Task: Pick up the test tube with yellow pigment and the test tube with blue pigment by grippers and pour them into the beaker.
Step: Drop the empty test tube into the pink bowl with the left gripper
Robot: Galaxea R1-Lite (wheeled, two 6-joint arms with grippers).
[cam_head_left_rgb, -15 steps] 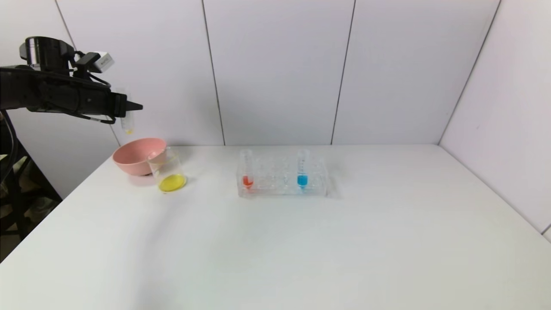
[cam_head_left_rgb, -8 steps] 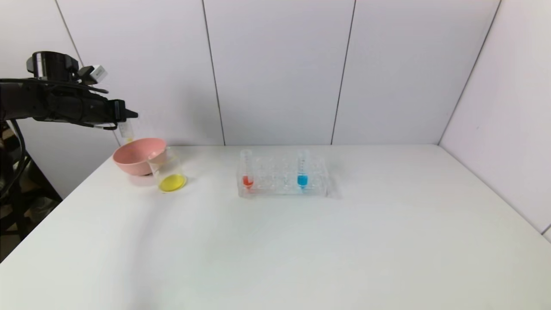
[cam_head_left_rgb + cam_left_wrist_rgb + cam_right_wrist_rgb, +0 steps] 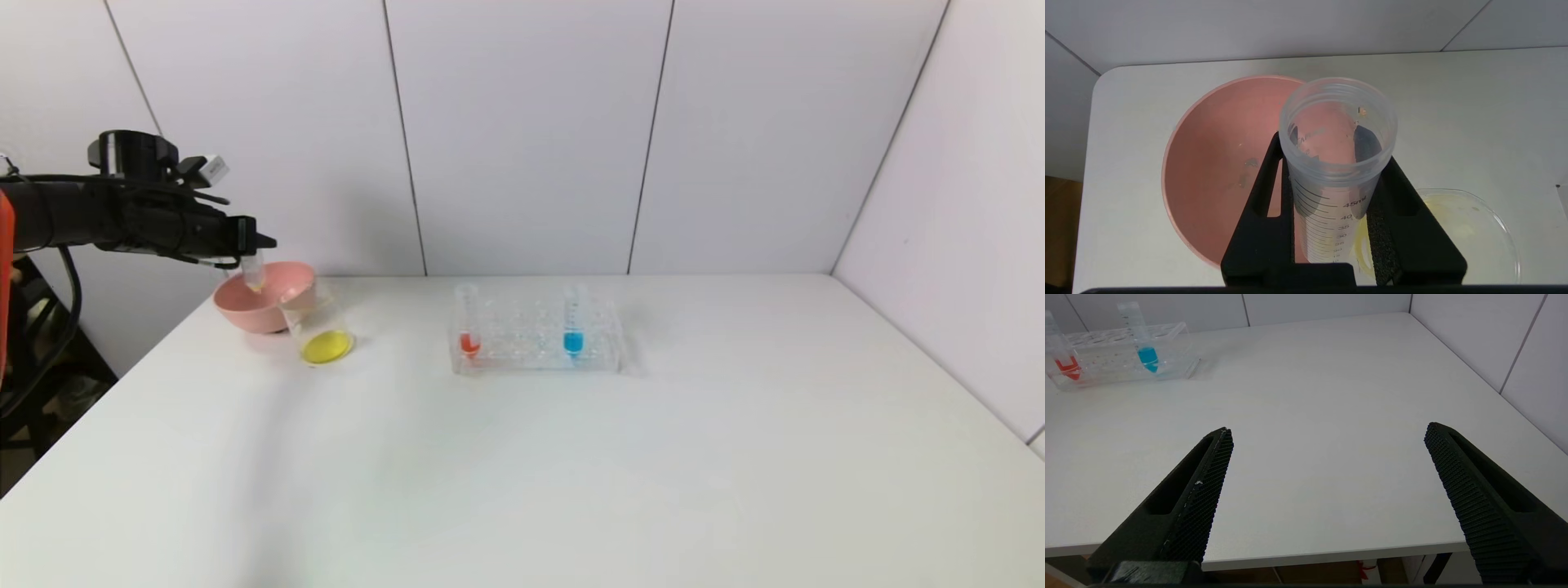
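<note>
The left gripper point(image 3: 255, 242), clamped on the emptied yellow tube point(image 3: 254, 273), has dropped over the pink bowl point(image 3: 263, 296) beside the beaker point(image 3: 318, 328), so discarding looks next; the blue tube point(image 3: 574, 320) waits racked.

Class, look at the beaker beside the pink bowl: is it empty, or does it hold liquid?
It holds liquid. The beaker shows a yellow layer across its bottom in the head view; the rest of it is clear.

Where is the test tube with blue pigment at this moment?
In the head view, the test tube with blue pigment stands upright in the right part of the clear rack, mid-table, to the right of the red-liquid tube.
</note>
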